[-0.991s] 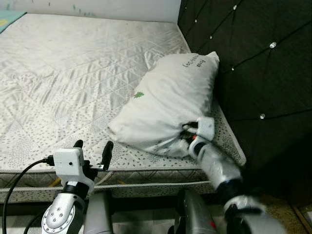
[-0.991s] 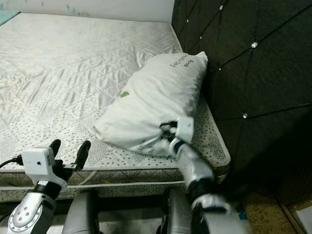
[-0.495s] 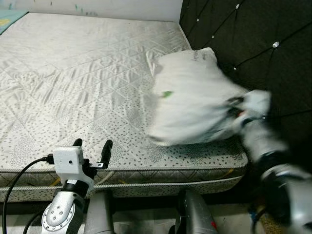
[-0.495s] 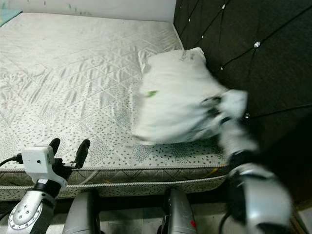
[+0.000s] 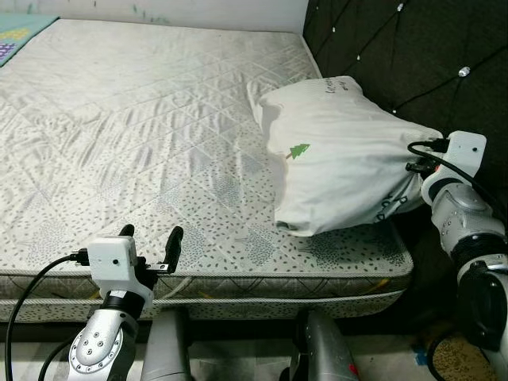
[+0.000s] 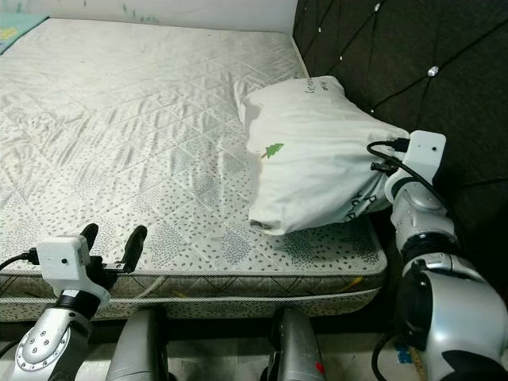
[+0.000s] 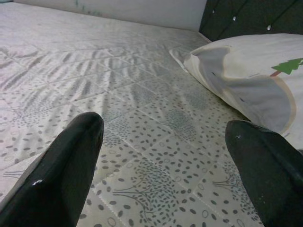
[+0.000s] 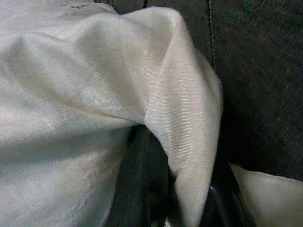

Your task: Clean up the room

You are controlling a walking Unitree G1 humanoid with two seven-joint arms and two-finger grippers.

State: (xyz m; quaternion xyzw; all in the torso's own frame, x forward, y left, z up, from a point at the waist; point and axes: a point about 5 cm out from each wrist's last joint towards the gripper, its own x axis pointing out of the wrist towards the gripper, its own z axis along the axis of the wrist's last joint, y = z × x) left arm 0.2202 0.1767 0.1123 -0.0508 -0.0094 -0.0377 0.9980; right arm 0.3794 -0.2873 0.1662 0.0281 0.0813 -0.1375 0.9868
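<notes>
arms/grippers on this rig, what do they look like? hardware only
Silver, ribbed metallic arms. Each wrist carries a white boxy camera module with a black cable plugged in. Left gripper: two long, glossy black fingers with rounded tips. Right gripper: black fingers, mostly hidden in cloth; its cable loops by the module.

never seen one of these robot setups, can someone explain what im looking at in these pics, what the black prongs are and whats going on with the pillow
This is a humanoid robot standing at the side of a bed. The two wide pictures come from cameras in its head, looking down. The other two come from cameras on its wrists, looking along its fingers. The black prongs are gripper fingers. The left gripper hovers open over the edge of the bare mattress, holding nothing. The right gripper is pinching a fold of the white pillow, the one with the small green tree print. The pillow lies on the mattress against the dark tufted headboard.
</notes>
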